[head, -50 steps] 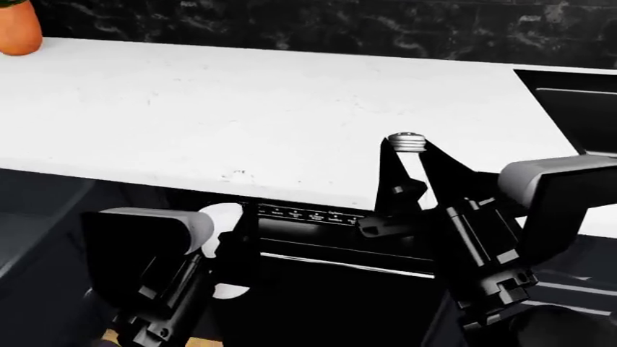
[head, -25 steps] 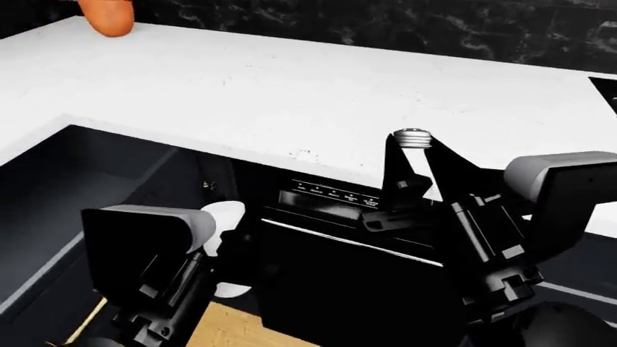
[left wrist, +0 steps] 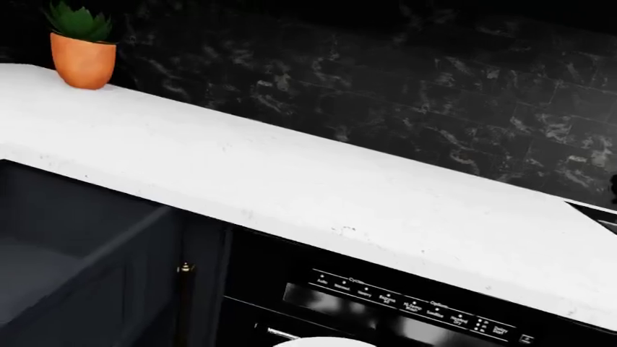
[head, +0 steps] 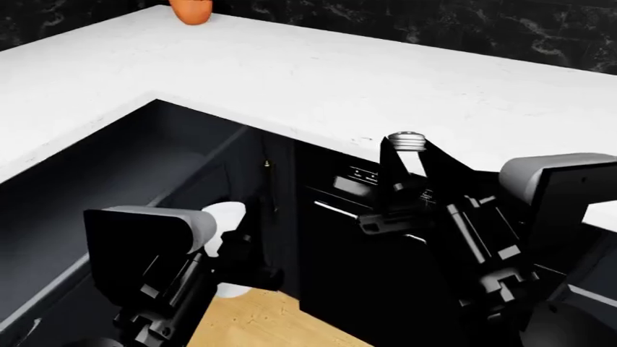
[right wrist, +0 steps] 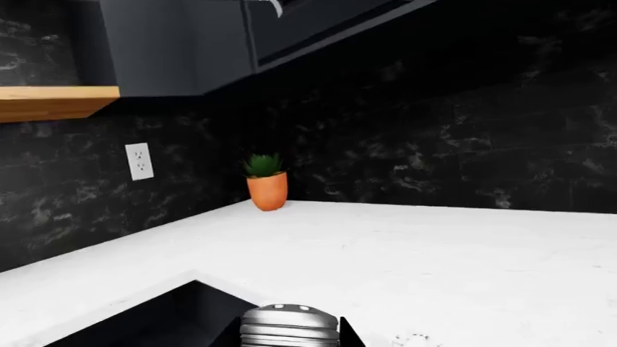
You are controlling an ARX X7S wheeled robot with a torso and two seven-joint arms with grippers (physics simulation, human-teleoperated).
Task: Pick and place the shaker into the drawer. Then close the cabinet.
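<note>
The shaker's ribbed silver cap (head: pixel 407 139) sticks up between the dark fingers of my right gripper (head: pixel 407 147), which is shut on it and holds it upright in front of the counter edge. The cap also shows in the right wrist view (right wrist: pixel 288 325) between the fingers (right wrist: pixel 349 336). The drawer (head: pixel 126 181) stands open at the left under the white worktop, with a dark interior, well left of the shaker; it also shows in the left wrist view (left wrist: pixel 68 246). My left arm (head: pixel 154 253) hangs low in front of the cabinet (head: pixel 274 210); its jaws are shut on something white.
The L-shaped white worktop (head: pixel 318 72) runs along the back and left. A glossy black dishwasher (head: pixel 366 253) with white control labels (left wrist: pixel 405 307) stands right of the cabinet. An orange plant pot (head: pixel 192 10) stands at the far corner. Wooden floor (head: pixel 260 322) lies below.
The head view has swung left: the pot has shifted right in frame and the open drawer and floor have come into view. Both arms keep their pose, the shaker still gripped.
</note>
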